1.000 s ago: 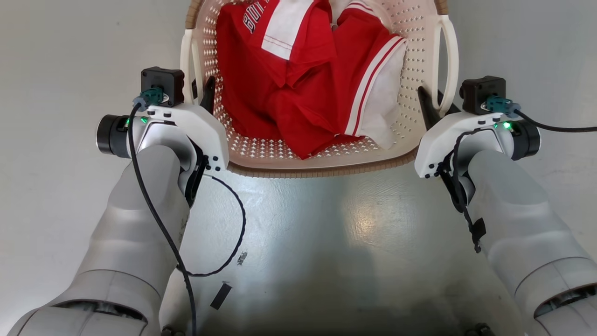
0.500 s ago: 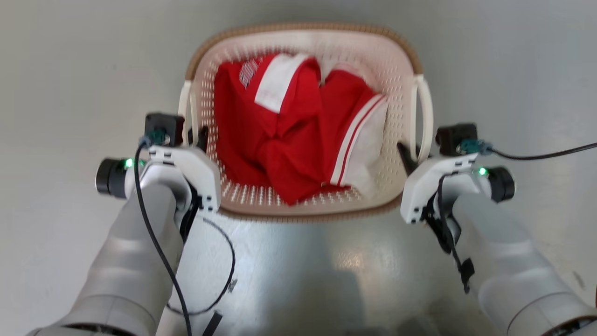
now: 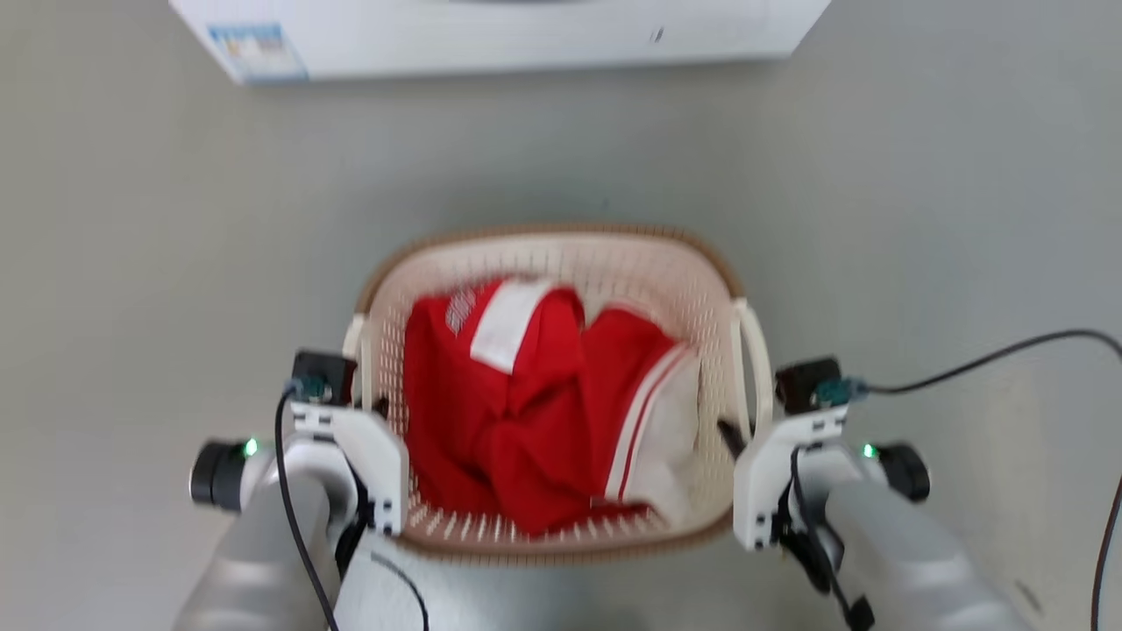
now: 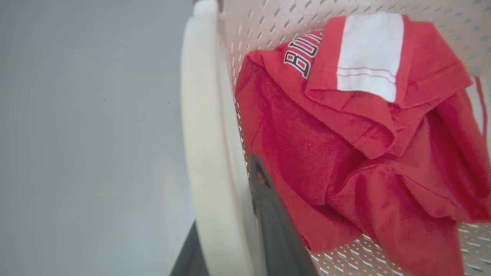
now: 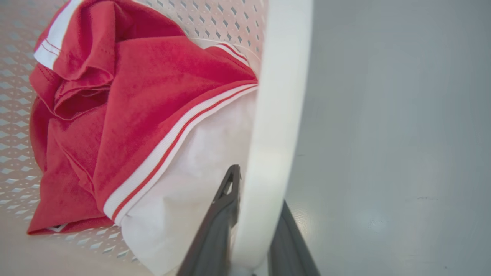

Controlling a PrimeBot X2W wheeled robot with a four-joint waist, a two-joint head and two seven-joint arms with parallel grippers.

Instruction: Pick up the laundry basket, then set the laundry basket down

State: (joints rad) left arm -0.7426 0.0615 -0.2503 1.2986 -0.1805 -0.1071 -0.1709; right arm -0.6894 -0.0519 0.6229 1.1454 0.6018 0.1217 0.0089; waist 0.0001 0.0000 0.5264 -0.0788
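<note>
The washing machine [image 3: 491, 35] is cut off at the head view's top edge, its label [image 3: 257, 48] unreadably blurred; the laundry basket [image 3: 561, 254] is blurred too.

Grey forearms [image 3: 263, 570], white wrist shells [image 3: 372, 456] w/ green LEDs [image 3: 252, 448] — black cables [image 3: 964, 364], dark fingers [image 4: 276, 230]

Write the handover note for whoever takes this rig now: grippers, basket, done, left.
Left gripper: shut on the left handle of the laundry basket, one finger inside, one outside.
Right gripper: same grip on the right handle.
Basket: ahead of the robot between both arms, holding red-and-white clothes; white appliance beyond.
Done: both handles gripped; whether it is off the floor cannot be told.
Left: lift if needed, set it down, release.
</note>
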